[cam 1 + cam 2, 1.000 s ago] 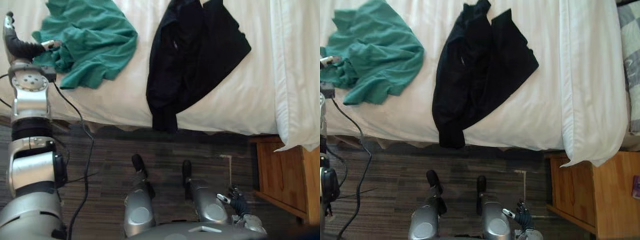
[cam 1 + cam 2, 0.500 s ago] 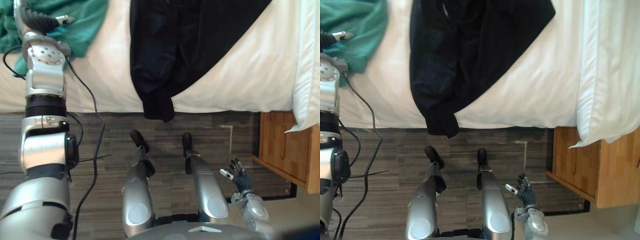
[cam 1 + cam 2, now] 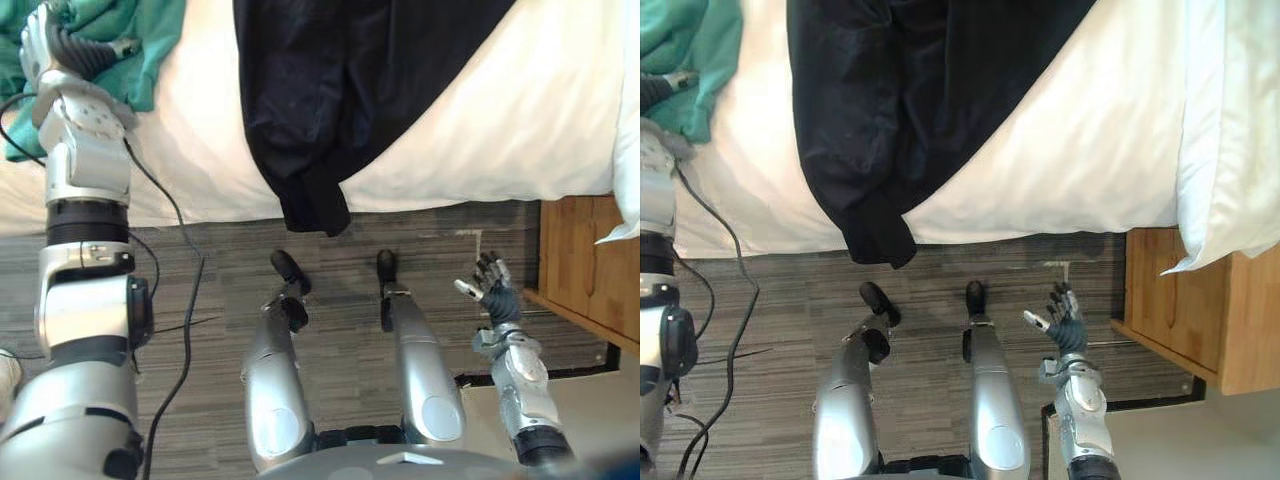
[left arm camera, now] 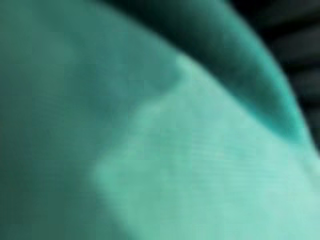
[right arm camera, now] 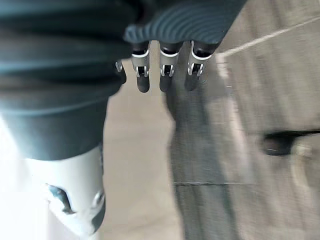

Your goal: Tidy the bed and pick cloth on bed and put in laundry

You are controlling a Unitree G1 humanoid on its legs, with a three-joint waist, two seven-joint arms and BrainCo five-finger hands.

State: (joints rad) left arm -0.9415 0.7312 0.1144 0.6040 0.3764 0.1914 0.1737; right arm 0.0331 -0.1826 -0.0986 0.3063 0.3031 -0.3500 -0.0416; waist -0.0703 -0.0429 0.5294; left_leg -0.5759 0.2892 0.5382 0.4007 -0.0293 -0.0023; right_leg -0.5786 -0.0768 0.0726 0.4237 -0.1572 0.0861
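A crumpled green cloth lies on the white bed at the far left. My left hand rests on it, fingers sunk into the folds, and green fabric presses close in the left wrist view. A black cloth is spread over the middle of the bed, one end hanging over the near edge. My right hand is held over the floor beside the bed, open and holding nothing, its fingers straight.
A wooden nightstand stands at the right, close to my right hand. A white folded duvet hangs over the bed's right side. Striped dark flooring runs along the bed's near edge.
The camera has moved, so the bed now sits higher in the picture. My right hand has moved away from beside the leg. The left hand has come down onto the green cloth.
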